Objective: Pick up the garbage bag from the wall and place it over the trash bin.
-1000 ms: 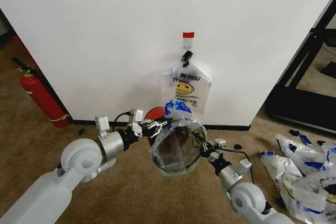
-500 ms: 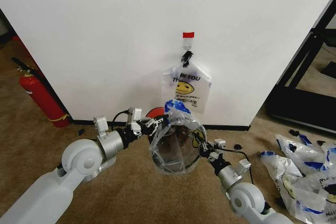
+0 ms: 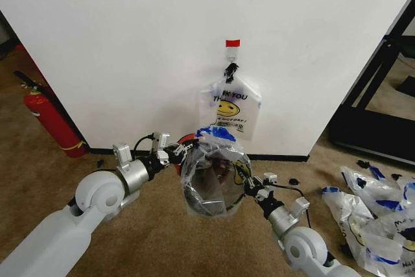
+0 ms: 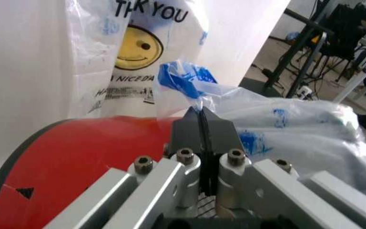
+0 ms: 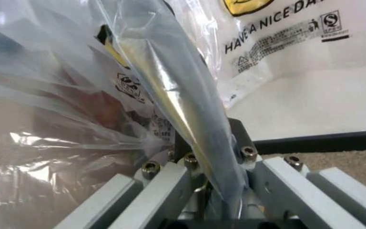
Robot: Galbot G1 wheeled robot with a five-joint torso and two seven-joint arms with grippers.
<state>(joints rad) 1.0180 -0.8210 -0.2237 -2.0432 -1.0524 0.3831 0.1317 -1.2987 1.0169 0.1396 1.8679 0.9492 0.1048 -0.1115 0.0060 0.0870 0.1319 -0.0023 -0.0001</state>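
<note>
Garbage bag (image 3: 214, 167): thin, crinkled, translucent plastic with blue handle patches, stretched between both grippers above the brown carpet (image 3: 155, 225), in front of the white wall (image 3: 130, 43). Its mouth is draped around the trash bin (image 3: 211, 189), whose dark, round, see-through wall shows through the film. The red top of the bin (image 4: 75, 157) appears in the left wrist view.

Left gripper (image 3: 180, 150): at the bag's left edge, fingers (image 4: 216, 136) clenched on a fold of plastic beside a blue patch.

Right gripper (image 3: 249, 188): at the bag's right edge, fingers clenched on a taut, glossy pleat of film (image 5: 189, 109).

Second bag (image 3: 230, 108): same whitish plastic, yellow smiley, black "THANK YOU" print, hanging flat from a hook (image 3: 232, 45) on the wall behind the bin.

Loose bags (image 3: 376, 218): clear, blue-and-yellow print, crumpled on the carpet at right. Red fire extinguisher (image 3: 48, 121): leaning at the wall, left.
</note>
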